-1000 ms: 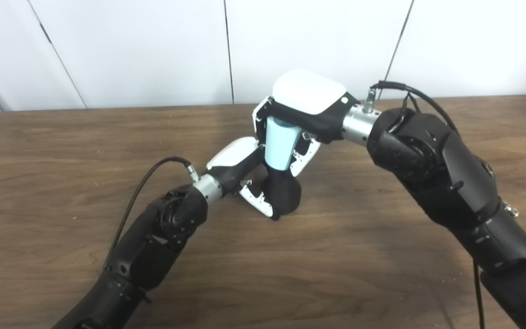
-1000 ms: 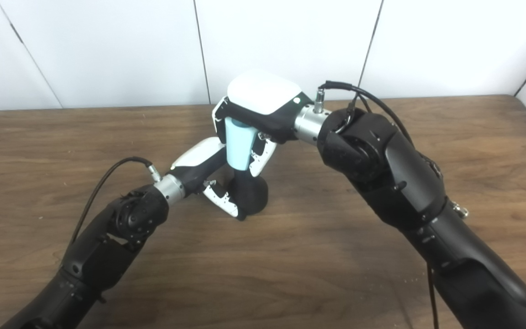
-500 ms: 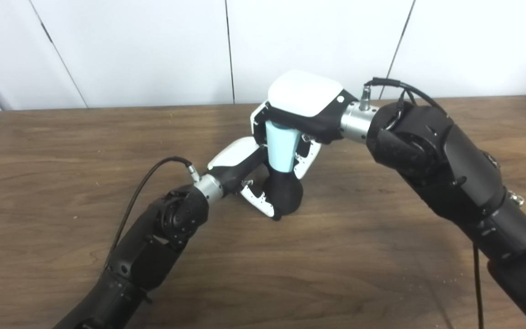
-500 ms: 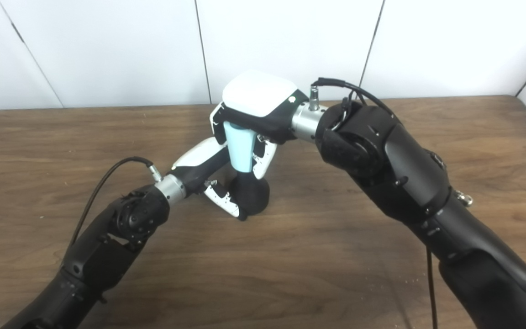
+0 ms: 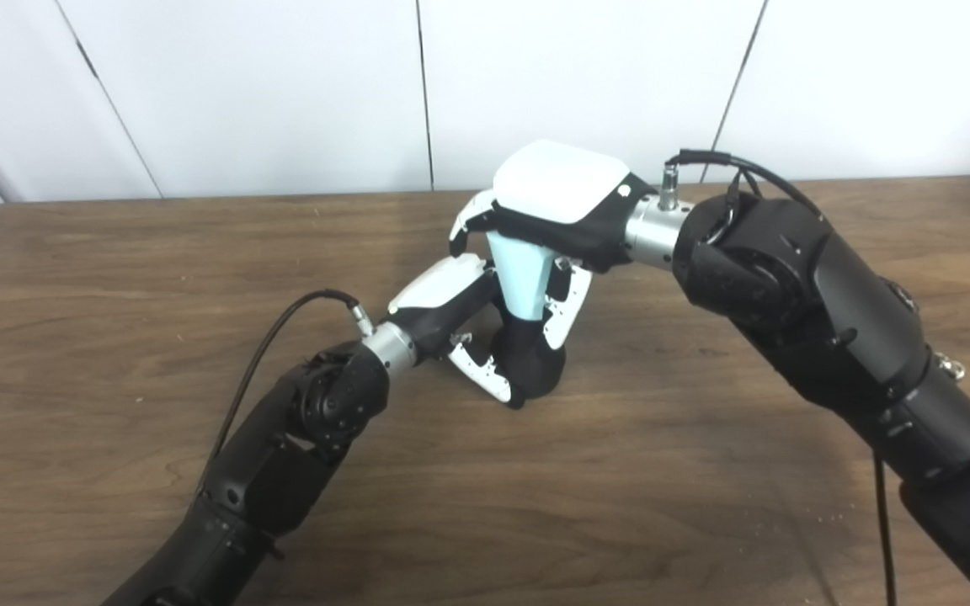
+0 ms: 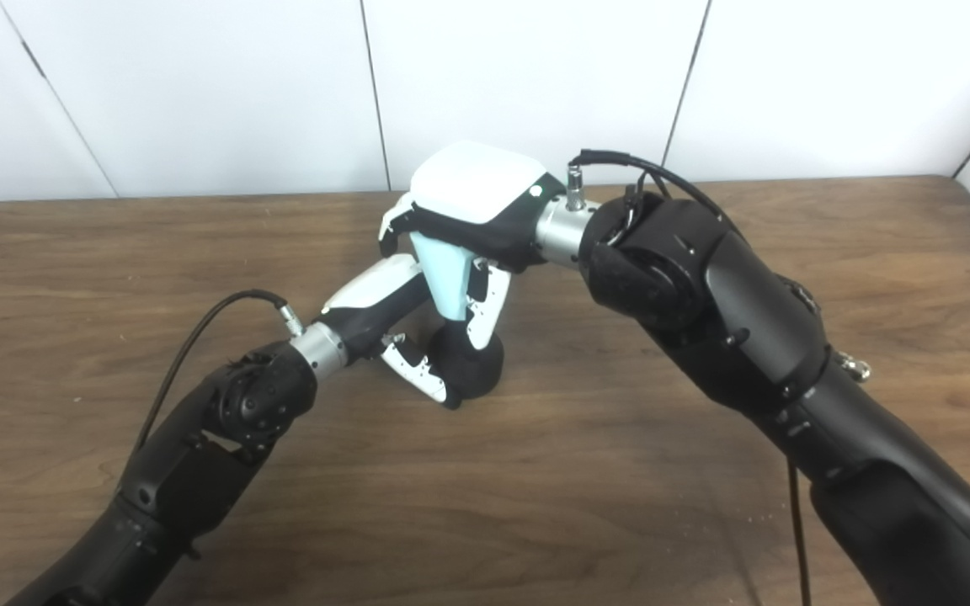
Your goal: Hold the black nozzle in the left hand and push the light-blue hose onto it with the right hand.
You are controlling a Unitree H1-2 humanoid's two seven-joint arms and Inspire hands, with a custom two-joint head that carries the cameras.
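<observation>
A black nozzle [image 5: 529,364] stands upright on the wooden table [image 5: 114,278] near its middle, and my left hand [image 5: 451,324] is shut on it from the left. The light-blue hose [image 5: 520,273], a short tapered piece, sits straight above the nozzle with its narrow lower end on the nozzle's top. My right hand [image 5: 554,206] is opening around the hose from above, white back facing up, fingers down both sides. The joint between hose and nozzle is partly hidden by fingers. In the right eye view the hose [image 6: 449,273] and nozzle [image 6: 472,369] stand the same way.
White wall panels [image 5: 283,84] rise behind the table's far edge. My right forearm [image 5: 830,328] crosses the right side of the table, and my left forearm [image 5: 283,454] crosses the front left. A black cable [image 5: 266,353] loops from the left wrist.
My right hand has come down a little and leftward with the hose, which now covers more of the nozzle. One right finger has lifted off at the left. The left hand stays put.
</observation>
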